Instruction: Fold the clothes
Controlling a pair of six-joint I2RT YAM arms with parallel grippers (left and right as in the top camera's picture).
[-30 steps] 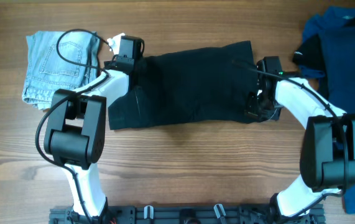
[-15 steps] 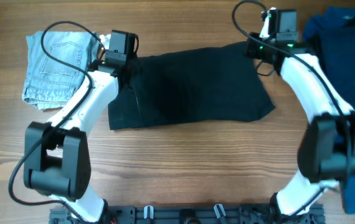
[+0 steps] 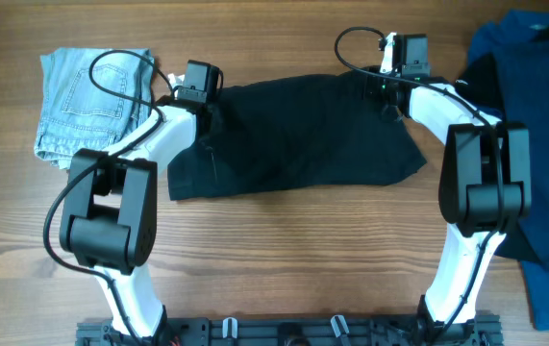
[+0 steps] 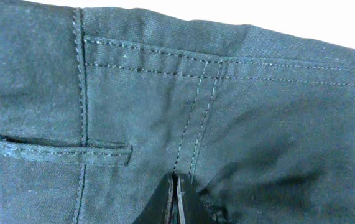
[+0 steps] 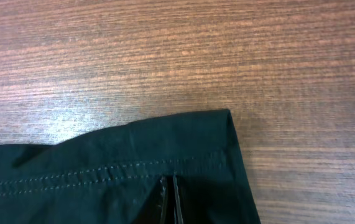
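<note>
On the table, left fingers and right fingers slid over the folded black shorts; the denim lay folded too.

Shorts lie centred on the table; denim piece to their left, garment heap to their right. My left gripper and right gripper sit on their far corners.

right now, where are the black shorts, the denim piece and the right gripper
black shorts [image 3: 293,135], overhead view, middle of the fabric
denim piece [image 3: 67,108], overhead view, left half of the denim
right gripper [image 5: 168,198], right wrist view, between its fingertips at the shorts' hem
</note>
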